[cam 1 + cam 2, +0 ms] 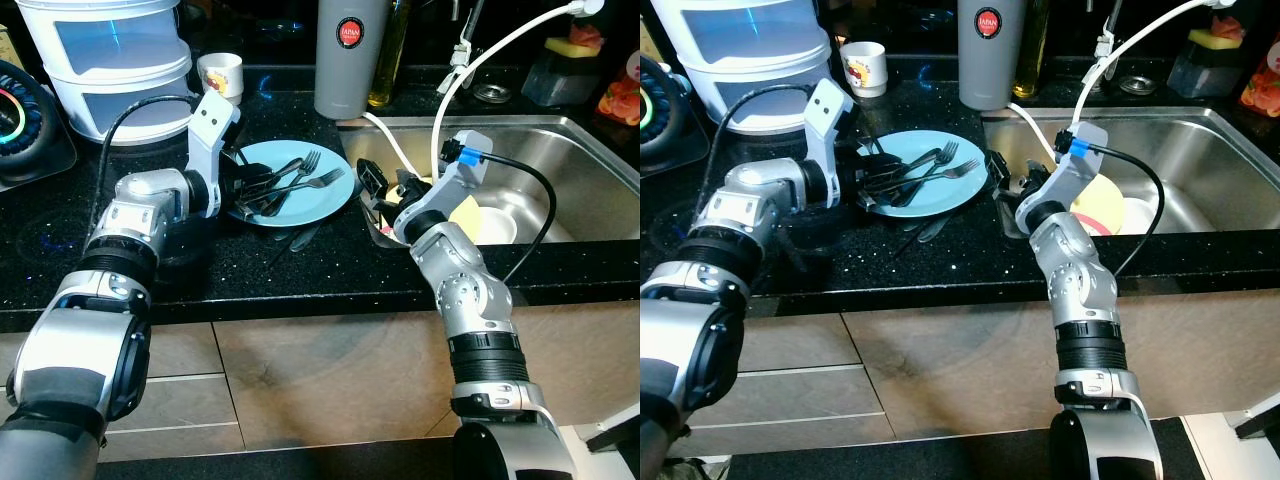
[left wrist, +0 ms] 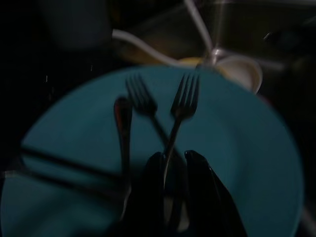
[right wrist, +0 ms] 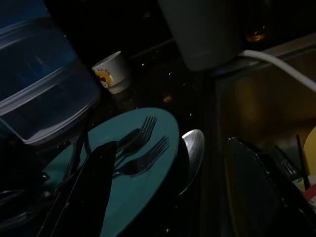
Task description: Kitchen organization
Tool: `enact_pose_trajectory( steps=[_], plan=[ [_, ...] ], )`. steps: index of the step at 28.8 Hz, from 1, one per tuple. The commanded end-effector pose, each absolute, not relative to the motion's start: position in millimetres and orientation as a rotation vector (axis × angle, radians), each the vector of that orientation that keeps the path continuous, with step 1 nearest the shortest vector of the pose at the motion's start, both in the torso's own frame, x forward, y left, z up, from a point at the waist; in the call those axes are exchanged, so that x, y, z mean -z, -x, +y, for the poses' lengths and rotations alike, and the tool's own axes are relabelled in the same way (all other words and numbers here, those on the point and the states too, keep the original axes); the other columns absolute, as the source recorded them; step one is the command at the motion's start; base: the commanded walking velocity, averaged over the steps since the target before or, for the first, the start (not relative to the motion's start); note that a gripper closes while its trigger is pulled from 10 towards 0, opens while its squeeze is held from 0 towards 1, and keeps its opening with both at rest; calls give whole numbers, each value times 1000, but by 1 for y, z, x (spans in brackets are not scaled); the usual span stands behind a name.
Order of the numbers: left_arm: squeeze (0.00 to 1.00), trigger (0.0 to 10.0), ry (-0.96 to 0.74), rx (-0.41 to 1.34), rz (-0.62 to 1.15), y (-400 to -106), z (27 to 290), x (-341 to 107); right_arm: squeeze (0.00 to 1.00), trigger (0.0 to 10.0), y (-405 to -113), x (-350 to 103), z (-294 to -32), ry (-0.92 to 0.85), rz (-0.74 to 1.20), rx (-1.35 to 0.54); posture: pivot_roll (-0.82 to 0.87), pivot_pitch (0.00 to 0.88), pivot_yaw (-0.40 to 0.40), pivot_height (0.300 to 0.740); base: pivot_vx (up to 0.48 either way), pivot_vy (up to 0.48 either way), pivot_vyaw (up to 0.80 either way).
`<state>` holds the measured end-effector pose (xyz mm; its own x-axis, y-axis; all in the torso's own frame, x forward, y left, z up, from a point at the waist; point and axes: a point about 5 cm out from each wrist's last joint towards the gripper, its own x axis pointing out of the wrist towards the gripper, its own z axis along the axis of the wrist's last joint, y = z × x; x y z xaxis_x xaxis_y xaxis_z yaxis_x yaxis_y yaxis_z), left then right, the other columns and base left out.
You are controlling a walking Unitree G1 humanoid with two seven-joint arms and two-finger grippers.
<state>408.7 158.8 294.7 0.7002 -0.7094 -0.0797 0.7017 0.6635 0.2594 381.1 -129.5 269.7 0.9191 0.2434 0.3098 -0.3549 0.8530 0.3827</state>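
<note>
The teal plate point(image 1: 318, 196) lies flat on the black speckled counter point(image 1: 300, 275), just beside the steel sink point(image 1: 560, 160). On it lie two forks point(image 2: 183, 106), a spoon point(image 2: 122, 118) and dark chopsticks point(image 2: 59, 170), crossing each other. The left gripper point(image 2: 174, 170) is down over the handle end of the cutlery, its two black fingers nearly together around a thin fork handle; it seems to pinch it.

I judge the cutlery to be light, stiff and smooth metal, so it can slip or turn in the fingers; holding at the middle of the handle is safer than at the end. The plate looks like ceramic, heavier and breakable.

The right gripper point(image 1: 372, 185) rests at the sink edge near the plate, fingers spread apart and empty. A grey thermos point(image 1: 348, 55), a small white cup point(image 1: 221, 74) and a white plastic container point(image 1: 115, 60) stand behind.
</note>
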Motion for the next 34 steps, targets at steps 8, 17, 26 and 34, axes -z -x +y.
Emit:
enact_pose_trajectory(
  steps=[8,17,26,34],
  plan=[
    [0,10000,-311,853,116,-408,161,-270,0,10000,-376,-260,-125,-414,-202,-358,81,151,17,740,0,0,0],
    [0,4392,-364,848,148,-409,162,-270,0,10000,-371,-262,-122,-222,-176,-472,79,147,19,740,0,0,0],
    [0,0,-355,786,137,-411,166,-274,0,10000,-372,-263,-123,-198,-170,-455,79,151,20,740,0,0,0],
    [0,0,-208,732,-53,-412,170,-306,0,10000,-373,-264,-127,-201,-172,-436,79,151,20,740,0,0,0]
  ],
)
